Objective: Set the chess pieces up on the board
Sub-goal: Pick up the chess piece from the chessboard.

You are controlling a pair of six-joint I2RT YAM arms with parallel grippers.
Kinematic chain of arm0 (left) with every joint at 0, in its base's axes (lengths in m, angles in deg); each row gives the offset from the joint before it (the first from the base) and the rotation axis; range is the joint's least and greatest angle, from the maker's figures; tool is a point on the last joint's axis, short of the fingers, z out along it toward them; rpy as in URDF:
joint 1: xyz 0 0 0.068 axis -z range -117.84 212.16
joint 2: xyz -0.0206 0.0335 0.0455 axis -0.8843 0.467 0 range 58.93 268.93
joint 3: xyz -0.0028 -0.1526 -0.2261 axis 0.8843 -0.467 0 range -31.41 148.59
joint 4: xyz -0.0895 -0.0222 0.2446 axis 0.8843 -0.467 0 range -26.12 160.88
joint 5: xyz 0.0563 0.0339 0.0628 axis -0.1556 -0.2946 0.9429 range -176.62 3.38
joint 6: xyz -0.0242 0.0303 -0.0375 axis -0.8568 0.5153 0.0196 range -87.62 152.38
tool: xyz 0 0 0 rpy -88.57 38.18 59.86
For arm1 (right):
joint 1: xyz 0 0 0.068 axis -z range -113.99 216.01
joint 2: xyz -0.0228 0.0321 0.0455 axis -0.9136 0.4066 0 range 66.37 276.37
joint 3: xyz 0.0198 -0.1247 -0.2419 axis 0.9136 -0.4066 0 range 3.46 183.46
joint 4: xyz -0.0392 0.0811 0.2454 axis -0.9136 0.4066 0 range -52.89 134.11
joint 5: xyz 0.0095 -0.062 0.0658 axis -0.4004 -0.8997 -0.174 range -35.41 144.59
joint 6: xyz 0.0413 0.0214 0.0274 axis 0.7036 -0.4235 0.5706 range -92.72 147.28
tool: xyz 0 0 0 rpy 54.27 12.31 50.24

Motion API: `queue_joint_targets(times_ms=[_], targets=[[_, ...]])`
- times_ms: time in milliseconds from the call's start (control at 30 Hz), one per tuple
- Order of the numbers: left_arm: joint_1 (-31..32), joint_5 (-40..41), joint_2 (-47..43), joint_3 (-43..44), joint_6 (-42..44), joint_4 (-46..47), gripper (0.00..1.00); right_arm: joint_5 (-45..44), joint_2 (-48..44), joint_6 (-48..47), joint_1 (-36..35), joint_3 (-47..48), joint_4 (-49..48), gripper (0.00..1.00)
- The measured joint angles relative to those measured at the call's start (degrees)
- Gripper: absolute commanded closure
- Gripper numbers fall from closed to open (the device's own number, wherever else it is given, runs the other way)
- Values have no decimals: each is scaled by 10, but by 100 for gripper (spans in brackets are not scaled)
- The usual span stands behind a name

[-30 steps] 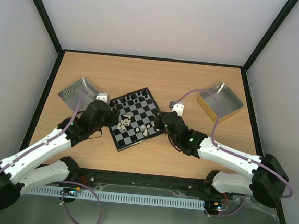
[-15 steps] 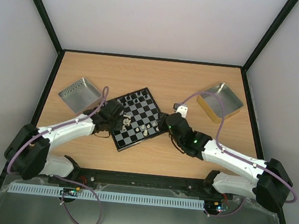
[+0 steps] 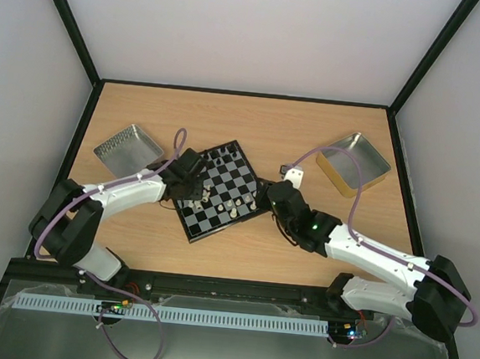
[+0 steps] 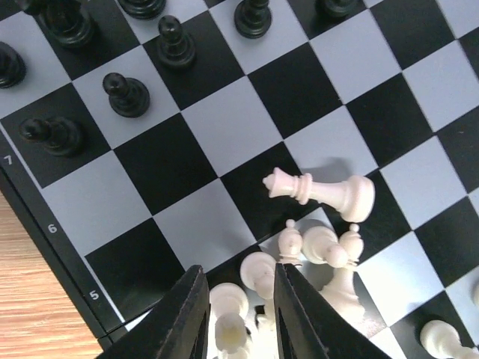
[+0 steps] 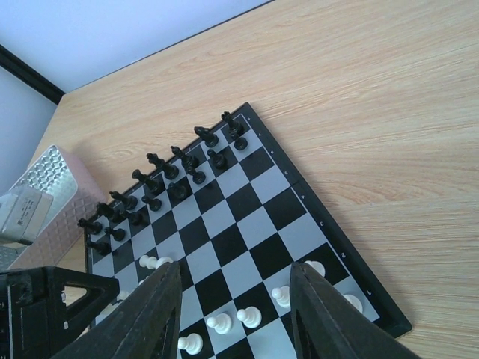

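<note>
I have the left gripper (image 4: 238, 278) low over the board's (image 5: 251, 224) left side, narrow fingers straddling a white piece (image 4: 228, 308) in the toppled white heap (image 4: 322, 243), pinched or not I can't tell, while the right gripper (image 5: 235, 273) hangs spread above its near-right edge, black pieces (image 5: 161, 176) lining its far side.

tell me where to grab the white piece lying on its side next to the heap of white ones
Take the fallen white piece across its thin waist, between crown and base, coming straight down. It lies flat, so close across its length; the heap of white pieces crowds one long side, the other is bare board.
</note>
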Motion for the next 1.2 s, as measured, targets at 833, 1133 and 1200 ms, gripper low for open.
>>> queue_joint_targets(times_ms=[833,1133,1200], targets=[[-5,3,17,3,8,-22,74,-4,-20,-5,0,-13,-1,62],[-5,-4,24,3,16,-18,89,-4,-14,-7,0,-12,-2,62],[-5,-1,23,3,17,-18,90,-4,-14,-8,0,-12,-2,62]])
